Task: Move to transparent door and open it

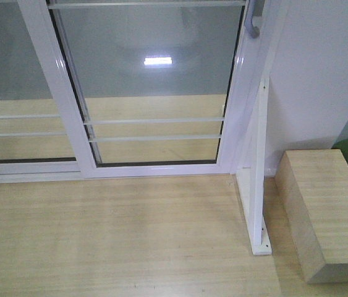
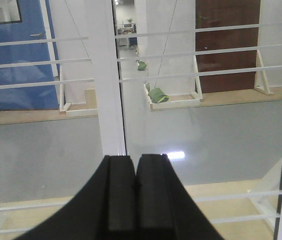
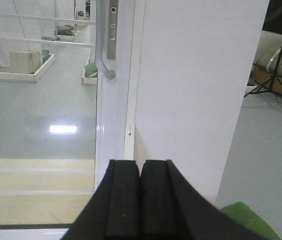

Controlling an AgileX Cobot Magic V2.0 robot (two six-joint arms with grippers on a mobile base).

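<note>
The transparent door (image 1: pixel 152 80) is a white-framed glass panel with thin white bars, straight ahead in the front view. Its curved grey handle (image 1: pixel 255 18) is on the right stile at the top edge. In the right wrist view the handle (image 3: pixel 103 55) is above and left of my right gripper (image 3: pixel 141 162), which is shut and empty. In the left wrist view my left gripper (image 2: pixel 135 157) is shut and empty, facing the white stile (image 2: pixel 105 75) between the two glass panels. The door appears closed.
A similar barred glass panel without a handle (image 1: pixel 13 93) is to the left. A white wall (image 1: pixel 322 74) and a white bracket post (image 1: pixel 257 179) stand right of the door. A light wooden box (image 1: pixel 325 210) sits on the floor at right.
</note>
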